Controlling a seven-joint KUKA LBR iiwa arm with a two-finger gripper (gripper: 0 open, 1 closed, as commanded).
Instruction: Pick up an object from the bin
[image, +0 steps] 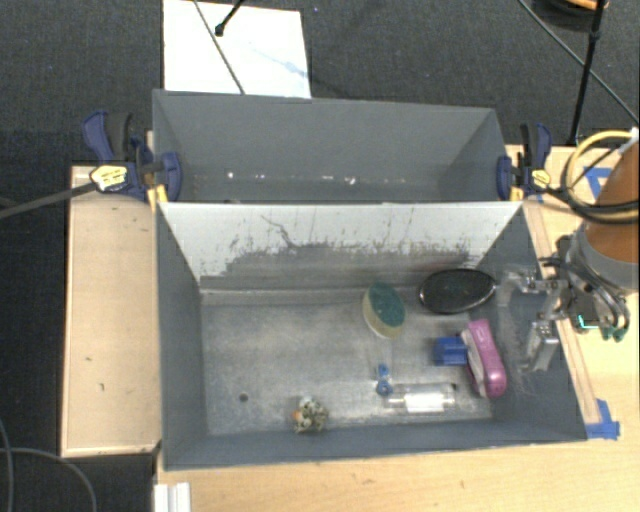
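My gripper (533, 320) hangs over the sloping right wall of the bin, open, with nothing between its fingers. Just to its left lies a pink elongated thing (487, 358), with a small blue block (450, 351) against its left side. A black glossy oval thing (457, 290) rests at the back, up and left of the gripper. A teal and yellow oval sponge (384, 308) sits further left.
A clear tube with a blue cap (415, 400) lies near the front wall. A small speckled ball (311, 415) sits at the front, left of the middle. The arm and its cables come in from the right rim.
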